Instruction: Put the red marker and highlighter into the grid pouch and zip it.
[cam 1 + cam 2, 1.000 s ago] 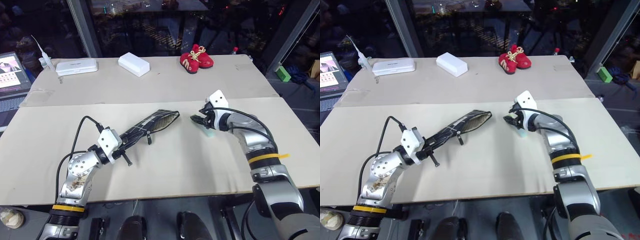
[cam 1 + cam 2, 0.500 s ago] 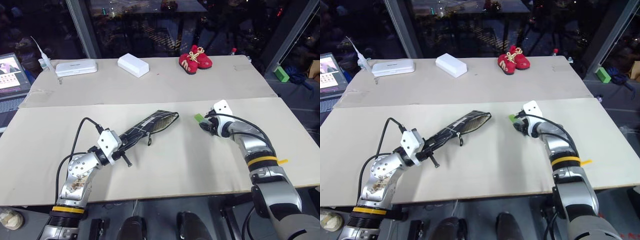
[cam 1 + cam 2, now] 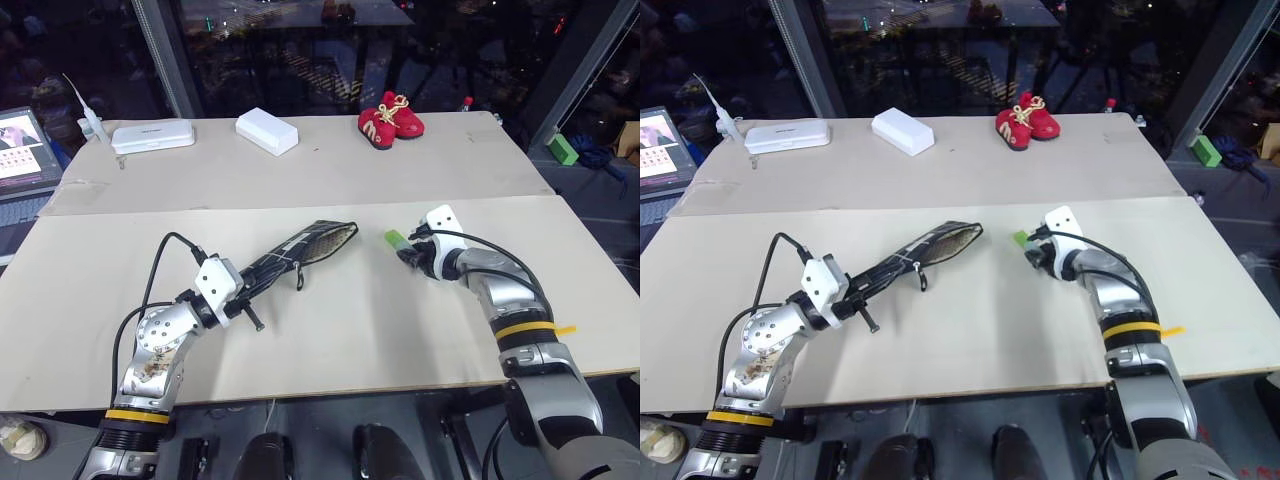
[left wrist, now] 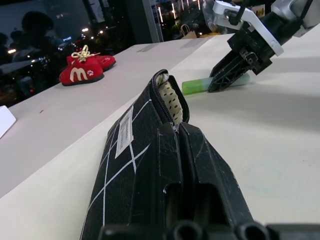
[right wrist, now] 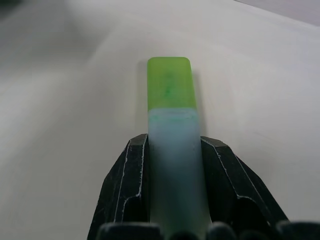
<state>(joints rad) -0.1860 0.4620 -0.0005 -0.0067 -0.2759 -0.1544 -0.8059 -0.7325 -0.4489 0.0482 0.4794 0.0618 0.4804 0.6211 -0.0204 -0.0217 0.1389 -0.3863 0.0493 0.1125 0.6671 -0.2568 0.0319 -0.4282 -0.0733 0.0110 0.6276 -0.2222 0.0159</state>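
My right gripper [image 5: 172,195] has just closed its 2 fingers on the highlighter [image 5: 170,125], which a second ago sat loose between wider jaws on the table [image 3: 380,330]. The green end now points toward the grid pouch [image 3: 290,255]. My left gripper [image 3: 240,295] stays pinched on the pouch's near end, its mouth gaping toward the highlighter. I judge the insertion comes next; I can't see the red marker.

A pale tabletop [image 3: 330,330] of two boards spans the foreground. Beyond it from 10 to 2 o'clock stand dark windows [image 3: 300,50] — night outside, scattered lights — with a grey pillar [image 3: 165,55] at 11 o'clock.
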